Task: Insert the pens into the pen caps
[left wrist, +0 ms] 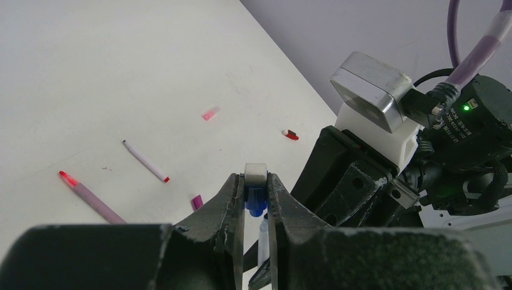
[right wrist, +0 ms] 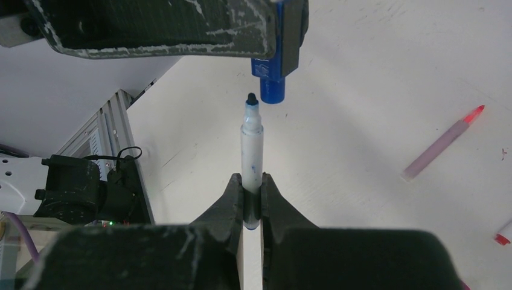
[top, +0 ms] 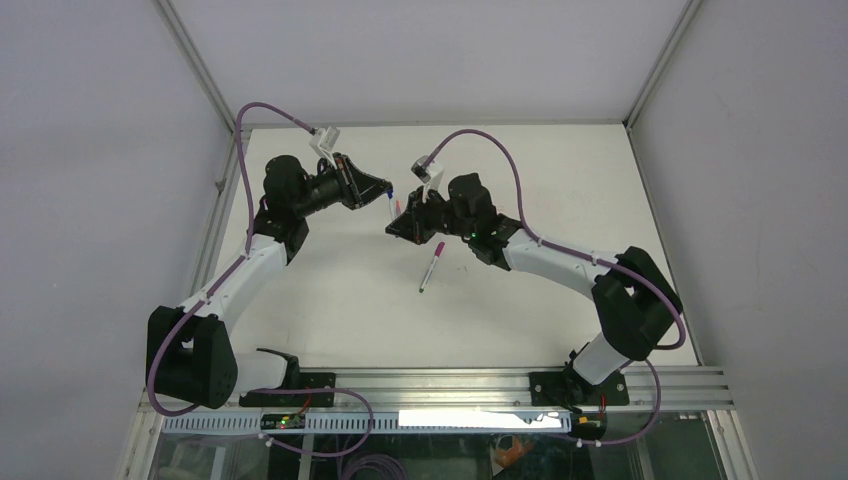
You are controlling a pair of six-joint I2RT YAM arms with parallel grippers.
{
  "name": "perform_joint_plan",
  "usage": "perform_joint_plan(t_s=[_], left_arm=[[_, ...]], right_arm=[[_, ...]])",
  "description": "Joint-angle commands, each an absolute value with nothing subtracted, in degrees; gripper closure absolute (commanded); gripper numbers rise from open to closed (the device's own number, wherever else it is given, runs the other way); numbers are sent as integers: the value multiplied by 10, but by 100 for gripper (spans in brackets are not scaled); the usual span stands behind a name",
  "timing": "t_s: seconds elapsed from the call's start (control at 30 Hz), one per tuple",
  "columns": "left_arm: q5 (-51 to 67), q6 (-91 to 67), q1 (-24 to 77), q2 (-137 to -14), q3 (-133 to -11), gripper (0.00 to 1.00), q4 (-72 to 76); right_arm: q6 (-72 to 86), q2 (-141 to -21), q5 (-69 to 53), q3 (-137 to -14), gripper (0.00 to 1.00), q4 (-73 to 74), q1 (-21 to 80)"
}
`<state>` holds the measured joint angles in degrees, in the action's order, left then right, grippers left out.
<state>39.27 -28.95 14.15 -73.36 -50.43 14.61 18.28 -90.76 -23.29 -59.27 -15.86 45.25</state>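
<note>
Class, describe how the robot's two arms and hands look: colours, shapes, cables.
Both arms have white links and black joint housings: left arm, right arm. A purple cable runs along each. The left hand and right hand are black, each with two scuffed, wedge-shaped fingers.

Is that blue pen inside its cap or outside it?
Outside. The blue pen points its tip at the blue cap, with a clear gap between them.

You see the table (top: 340, 300) under bright, even, diffuse light from above, its white top nearly washed out and shadows on it faint and soft-edged. Just off the table's near edge a light strip (top: 480, 418) glares pure white; in both wrist views the dark foreground nearest the lens blurs.
</note>
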Motion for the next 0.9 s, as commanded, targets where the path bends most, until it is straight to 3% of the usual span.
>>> perform_joint_plan(t_s=[0.0, 0.87], left_arm=[[402, -283, 136, -724, -521, 100, 167], [396, -276, 135, -710, -524, 100, 156]], right_arm=[[175, -914, -244, -618, 100, -167, 456], [167, -914, -227, -604, 100, -167, 453]])
